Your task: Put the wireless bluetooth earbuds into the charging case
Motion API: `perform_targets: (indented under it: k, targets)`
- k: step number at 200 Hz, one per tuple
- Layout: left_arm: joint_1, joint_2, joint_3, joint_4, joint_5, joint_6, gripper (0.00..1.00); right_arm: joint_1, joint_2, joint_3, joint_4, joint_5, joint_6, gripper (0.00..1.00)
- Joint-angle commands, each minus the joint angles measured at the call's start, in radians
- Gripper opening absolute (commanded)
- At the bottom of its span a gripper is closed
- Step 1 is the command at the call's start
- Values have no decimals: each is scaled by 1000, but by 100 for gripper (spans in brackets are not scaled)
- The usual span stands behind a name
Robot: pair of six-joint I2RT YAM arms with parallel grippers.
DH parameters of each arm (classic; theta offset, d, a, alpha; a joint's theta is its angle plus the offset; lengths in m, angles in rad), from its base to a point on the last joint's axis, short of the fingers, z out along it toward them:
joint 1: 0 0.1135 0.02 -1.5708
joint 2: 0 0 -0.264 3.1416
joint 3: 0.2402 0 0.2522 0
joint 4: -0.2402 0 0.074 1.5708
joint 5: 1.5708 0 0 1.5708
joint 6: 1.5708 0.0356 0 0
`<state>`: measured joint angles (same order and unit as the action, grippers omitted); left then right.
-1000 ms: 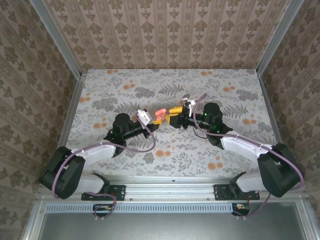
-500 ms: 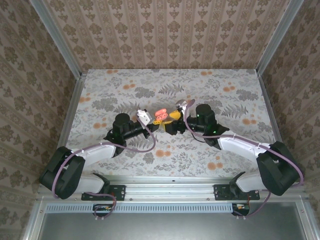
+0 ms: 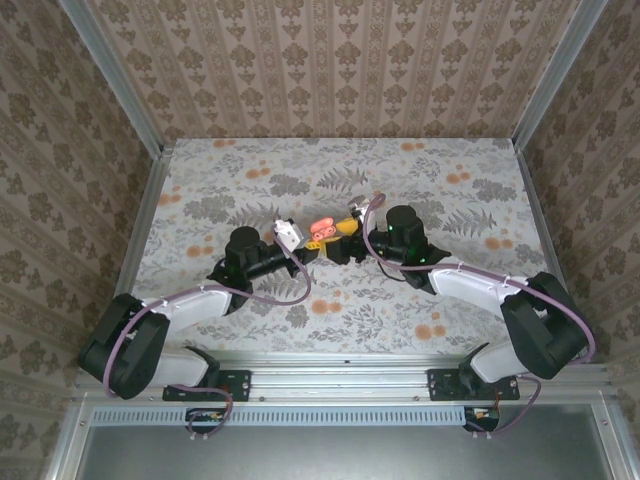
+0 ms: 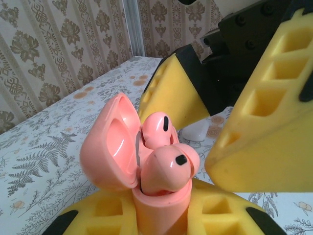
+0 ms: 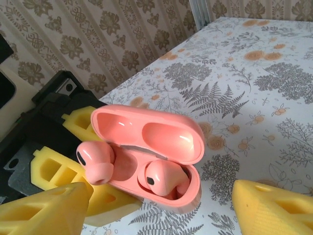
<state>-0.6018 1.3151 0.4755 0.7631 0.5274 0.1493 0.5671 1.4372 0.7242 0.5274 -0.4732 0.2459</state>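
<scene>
Clamping the charging case point(image 4: 161, 218) by its base, your left gripper point(image 3: 306, 244) holds it well above the worktop point(image 3: 250, 170), about the middle and a little toward the far edge, with the lid point(image 4: 110, 144) swung open. Your right gripper point(image 3: 340, 240) faces it from the other side. It is released and empty, with its yellow fingers point(image 5: 274, 208) spread wide and the case just ahead of the gap between them. That makes the right arm the free one, and the nearer one for the finishing touch.

Inside the case you have the two coral-pink earbuds. The low bud point(image 5: 164, 178) sits down in its well and looks close to home. From the left wrist its head shows above the rim, so you cannot be sure. The high bud point(image 5: 95, 161) rides at the rim, its head leaning out over the case's edge and its long axis tilted away from the well.

Your next move likely turns on that tilt. The high bud lies off to one side of the right gripper's centre line, so a push should go down along the well, not sideways, or it may tip out.
</scene>
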Motion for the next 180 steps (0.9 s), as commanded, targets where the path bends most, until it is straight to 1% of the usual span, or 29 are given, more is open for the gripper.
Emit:
perform_targets:
  k: [1, 65, 133, 180]
  targets:
    - [-4, -22, -2, 31, 26, -24, 14, 3, 18, 32, 43, 27, 25, 78]
    - [-4, -22, -1, 30, 26, -24, 14, -6, 22, 23, 58, 54, 50, 75]
    - [-4, -21, 2, 30, 25, -24, 14, -21, 17, 13, 77, 55, 72, 75]
    - [-4, -21, 6, 28, 30, -26, 14, -28, -15, -23, 116, 45, 53, 75]
